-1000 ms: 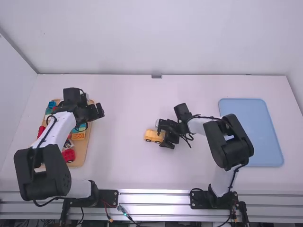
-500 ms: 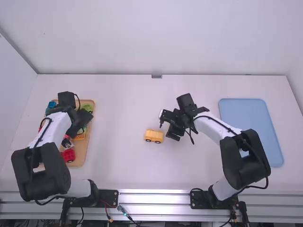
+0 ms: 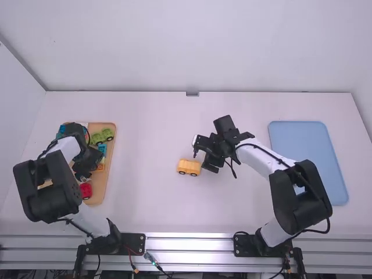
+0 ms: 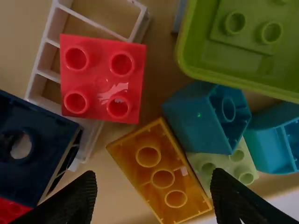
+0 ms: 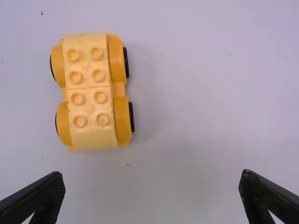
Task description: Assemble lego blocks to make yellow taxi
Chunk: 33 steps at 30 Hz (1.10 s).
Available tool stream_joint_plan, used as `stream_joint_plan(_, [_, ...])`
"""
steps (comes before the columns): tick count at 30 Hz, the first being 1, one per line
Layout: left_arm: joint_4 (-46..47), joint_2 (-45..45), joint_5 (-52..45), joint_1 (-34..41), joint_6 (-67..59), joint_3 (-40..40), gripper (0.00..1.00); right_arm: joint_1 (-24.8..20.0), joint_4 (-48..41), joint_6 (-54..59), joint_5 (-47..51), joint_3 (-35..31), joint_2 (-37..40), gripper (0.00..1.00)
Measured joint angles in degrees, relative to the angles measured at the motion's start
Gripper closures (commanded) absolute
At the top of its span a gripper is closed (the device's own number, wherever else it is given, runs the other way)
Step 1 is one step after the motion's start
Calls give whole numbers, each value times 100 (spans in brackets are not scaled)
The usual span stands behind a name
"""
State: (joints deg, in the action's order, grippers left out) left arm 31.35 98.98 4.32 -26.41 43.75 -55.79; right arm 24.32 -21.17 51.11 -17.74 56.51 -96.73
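Observation:
A yellow car base stands on the table near the middle; in the right wrist view the yellow car shows two rows of studs and four black wheels. My right gripper is just right of and above it, and in its wrist view the right gripper is open and holds nothing. Over the wooden tray is my left gripper; in its own view the left gripper is open around an orange block lying upside down, not gripped. A red block and a teal block lie beside it.
The wooden tray at the left also holds green car pieces and a red wheeled piece. A blue tray lies at the right.
My left gripper has moved from the tray's right edge back over its blocks. The right gripper has risen from the yellow car; the car stays put.

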Motion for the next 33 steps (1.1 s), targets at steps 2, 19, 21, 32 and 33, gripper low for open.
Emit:
stream_joint_plan(2, [-116, 0, 0, 0, 2, 33, 39, 4, 2, 0, -7, 0, 0, 1])
stream_joint_plan(19, [-205, -48, -59, 0, -22, 256, 28, 7, 7, 0, 9, 0, 0, 1])
stream_joint_plan(21, [-118, -48, -63, 0, -129, 234, 30, 7, 7, 4, 11, 0, 0, 1])
stream_joint_plan(32, [321, -48, -63, 0, -175, 109, 33, 7, 42, -15, 11, 0, 0, 1])
stream_joint_plan(33, [295, -48, -61, 0, -173, 101, 33, 4, 57, 0, 15, 0, 0, 1])
